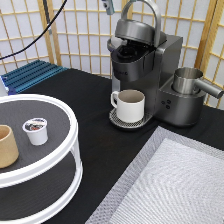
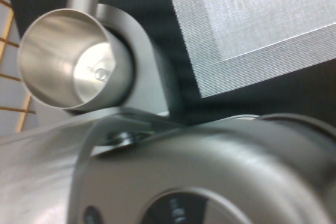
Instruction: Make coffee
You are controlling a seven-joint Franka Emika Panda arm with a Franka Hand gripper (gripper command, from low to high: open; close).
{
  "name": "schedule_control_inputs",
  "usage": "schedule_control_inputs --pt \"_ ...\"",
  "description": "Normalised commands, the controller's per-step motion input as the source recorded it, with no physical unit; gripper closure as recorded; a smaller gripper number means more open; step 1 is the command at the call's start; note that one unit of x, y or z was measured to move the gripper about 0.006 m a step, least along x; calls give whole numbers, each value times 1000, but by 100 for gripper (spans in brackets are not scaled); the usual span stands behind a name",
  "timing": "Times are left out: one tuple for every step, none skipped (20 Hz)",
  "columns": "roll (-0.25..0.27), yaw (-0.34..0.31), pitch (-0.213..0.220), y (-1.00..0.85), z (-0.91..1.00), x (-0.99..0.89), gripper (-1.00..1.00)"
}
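Exterior view: a dark grey pod coffee machine (image 1: 145, 75) stands at about one o'clock on the black table (image 1: 95, 135), its domed lid (image 1: 137, 30) raised so the dark pod chamber shows beneath. A white handled ceramic mug (image 1: 129, 105) sits on the machine's round metal drip tray (image 1: 116, 120). Just beside the machine, toward three o'clock, a brushed steel jug (image 1: 187, 80) rests on its base, the handle running off the frame's edge. At about eight o'clock is a white two-tier round stand with dark shelves (image 1: 60, 165), partly cut off. On its upper shelf sits the small white plastic coffee pod with a dark printed foil top (image 1: 36, 131), upright and untouched; just beside it, toward nine o'clock, a tan handleless cup (image 1: 7, 146) is partly cropped. A grey woven mat (image 1: 170, 190) fills five o'clock. At twelve o'clock only a sliver of the robot gripper (image 1: 107, 6) shows at the frame edge, above the lid and well apart from the pod; whether it is spread or pressed together cannot be told.

Wrist view: close over the machine's curved grey lid (image 2: 225, 170), with the steel jug's open mouth (image 2: 71, 60) and a corner of the woven mat (image 2: 255, 45). The pod is not seen here.
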Motion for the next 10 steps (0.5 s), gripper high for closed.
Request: schedule_control_inputs --pt "-116 -20 104 806 369 394 -100" --pt "-118 -23 110 789 400 406 -100" --pt "-110 -30 99 717 406 349 -100" --pt "-107 -32 96 709 426 329 -100" --pt "-132 -33 102 757 397 386 -100" --pt "-137 -39 93 740 354 377 -100" --pt "-140 -38 97 737 357 383 -100" --pt "-139 -41 101 694 389 406 -100" --pt "-132 -46 106 620 403 417 -100" --pt "-115 -57 99 500 423 346 -100"
